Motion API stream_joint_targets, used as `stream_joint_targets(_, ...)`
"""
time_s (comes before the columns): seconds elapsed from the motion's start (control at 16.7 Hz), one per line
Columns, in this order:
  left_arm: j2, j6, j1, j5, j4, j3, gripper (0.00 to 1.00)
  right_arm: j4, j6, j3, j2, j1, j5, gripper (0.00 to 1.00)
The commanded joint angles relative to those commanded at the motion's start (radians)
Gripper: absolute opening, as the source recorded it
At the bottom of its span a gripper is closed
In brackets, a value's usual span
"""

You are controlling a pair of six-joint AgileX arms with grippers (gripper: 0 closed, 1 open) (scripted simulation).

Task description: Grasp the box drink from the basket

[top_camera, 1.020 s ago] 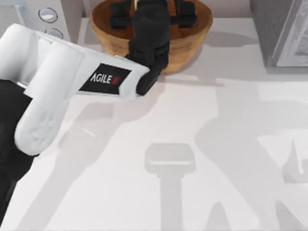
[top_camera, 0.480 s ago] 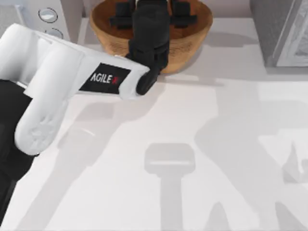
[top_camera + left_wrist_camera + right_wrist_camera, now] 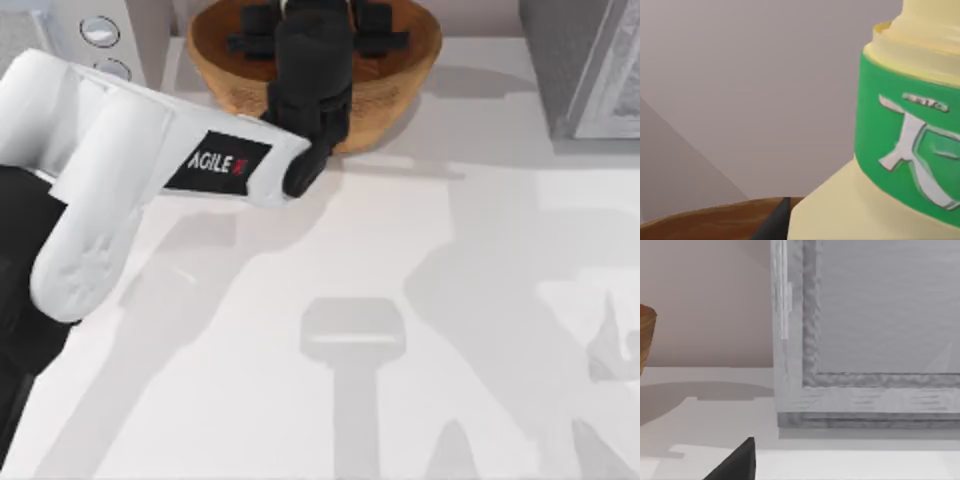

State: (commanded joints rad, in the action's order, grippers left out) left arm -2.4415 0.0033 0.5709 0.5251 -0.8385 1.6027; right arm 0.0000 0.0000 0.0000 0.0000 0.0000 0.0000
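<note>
With the left tool [image 3: 312,20] sitting inside the basket [image 3: 400,85] at the surface's far edge, grip state unclear; next I'm confirming closure on the box drink [image 3: 880,150].

Counter [image 3: 400,300]: pale, near-white surface, crossed by soft grey shadows. Basket [image 3: 380,95], brown and ribbed, stands at far edge, at the centre. Microwave [image 3: 100,35] with two round knobs at far left corner. Grey box-like unit [image 3: 580,70] at far right corner, base resting on counter.
</note>
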Motion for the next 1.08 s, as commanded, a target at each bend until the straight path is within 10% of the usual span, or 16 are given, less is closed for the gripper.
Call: stream_joint_targets(1.08, 0.117, -0.001, 0.011, 0.001, 0.244, 0.13, 0.0, 0.0, 0.0, 0.0, 0.0, 0.0, 0.0, 1.0)
